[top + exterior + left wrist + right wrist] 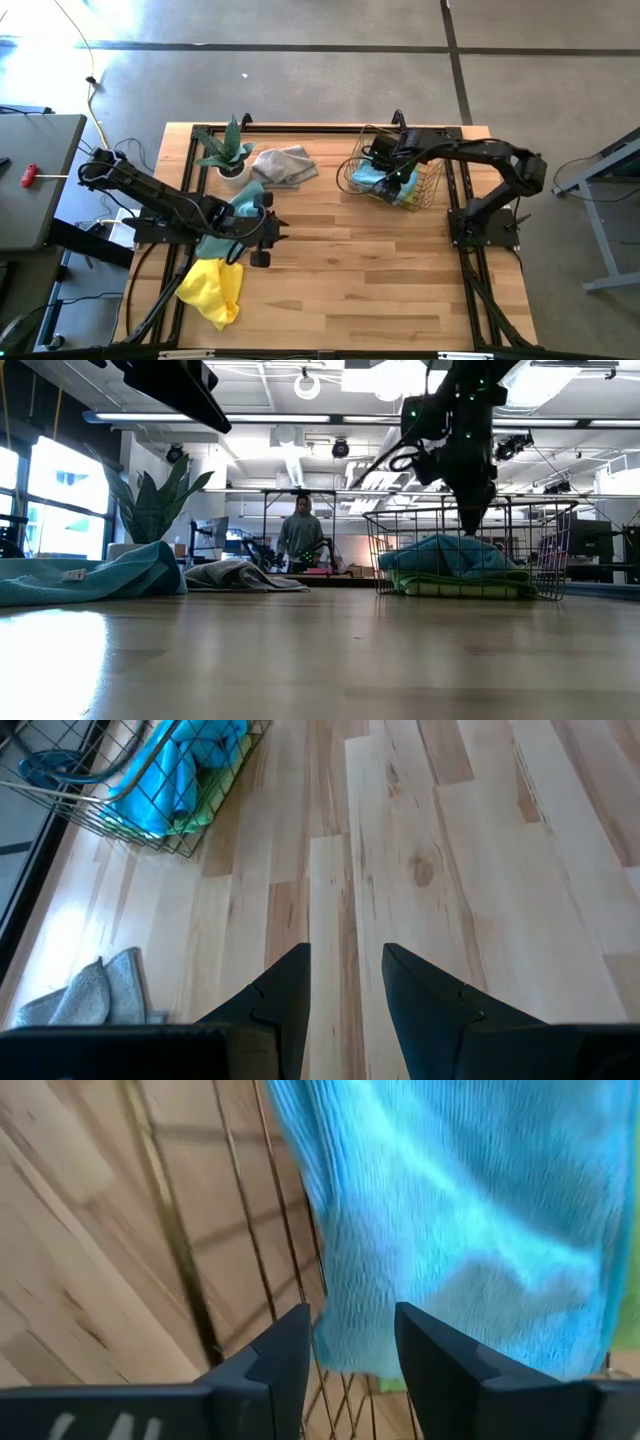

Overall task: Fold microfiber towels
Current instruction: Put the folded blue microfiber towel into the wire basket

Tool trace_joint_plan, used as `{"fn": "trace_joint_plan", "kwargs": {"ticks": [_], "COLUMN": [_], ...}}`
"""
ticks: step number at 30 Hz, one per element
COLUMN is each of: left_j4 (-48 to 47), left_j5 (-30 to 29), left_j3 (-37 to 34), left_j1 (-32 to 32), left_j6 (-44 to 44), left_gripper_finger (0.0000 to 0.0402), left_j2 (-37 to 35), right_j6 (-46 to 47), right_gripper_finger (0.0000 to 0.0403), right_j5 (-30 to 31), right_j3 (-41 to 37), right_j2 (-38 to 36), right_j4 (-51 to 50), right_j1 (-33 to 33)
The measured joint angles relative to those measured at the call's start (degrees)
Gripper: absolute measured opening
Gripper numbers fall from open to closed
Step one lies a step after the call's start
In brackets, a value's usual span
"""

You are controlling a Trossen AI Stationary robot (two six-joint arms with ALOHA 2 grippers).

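A wire basket [432, 186] at the table's far right holds a light blue towel [460, 1210] lying on a lime green one [470, 586]. My right gripper [350, 1312] points down over the blue towel, open, just above it, with nothing between its fingers. My left gripper [345, 950] hangs open over bare wood near the table's left. Another light blue towel [243, 205] lies crumpled beneath the left arm. A yellow towel [212, 290] lies bunched at the near left. A grey towel [285, 165] lies rumpled at the far middle.
A potted plant [228, 150] stands at the far left, beside the grey towel. Bare wood [370, 270] spreads over the table's middle and near right. A person [300, 535] stands in the room far behind the table.
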Motion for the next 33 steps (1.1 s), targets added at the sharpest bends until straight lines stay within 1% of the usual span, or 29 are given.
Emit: {"fn": "trace_joint_plan", "kwargs": {"ticks": [13, 15, 17, 19, 22, 23, 24, 26, 31, 33], "left_j4": [-0.02, -0.01, -0.02, 0.0, 0.0, 0.0, 0.0, 0.0, 0.0, 0.0], "left_j5": [-0.15, -0.16, -0.17, -0.17, -0.17, -0.16, -0.17, -0.17, -0.17, -0.17], "left_j3": [0.01, 0.01, 0.02, 0.0, 0.0, 0.01, 0.01, 0.0, 0.0, 0.0], "left_j1": [0.11, 0.11, 0.11, 0.11, 0.11, 0.11, 0.11, 0.11, 0.11, 0.11], "left_j6": [0.02, 0.02, 0.02, 0.02, 0.02, 0.02, 0.02, 0.02, 0.03, 0.03], "left_gripper_finger": [0.0117, 0.0117, 0.0117, 0.0117, 0.0117, 0.0117, 0.0117, 0.0117, 0.0117, 0.0117], "left_j2": [0.0, 0.0, 0.0, 0.0, 0.0, 0.0, 0.0, 0.0, 0.0, 0.0], "right_j6": [-1.69, -1.69, -1.69, -1.71, -1.74, -1.83, -1.95, -2.0, -3.07, -3.08], "right_gripper_finger": [0.0134, 0.0124, 0.0104, 0.0075, 0.002, 0.0011, 0.0007, 0.0014, 0.0003, 0.0006], "right_j5": [-0.44, -0.46, -0.47, -0.48, -0.59, -0.61, -0.61, 0.1, 5.91, 6.76], "right_j3": [-4.95, -5.71, -6.44, -6.93, -7.17, -7.17, -7.17, -6.57, -3.46, -2.78], "right_j2": [-0.14, -0.14, -0.14, -0.14, -0.14, -0.14, -0.14, -0.14, -0.14, -0.16], "right_j4": [0.41, 0.66, 1.25, 1.82, 1.96, 1.98, 1.83, -0.42, -8.25, -8.61], "right_j1": [-0.19, -0.19, -0.19, -0.19, -0.19, -0.19, -0.19, -0.19, -0.16, -0.16]}}
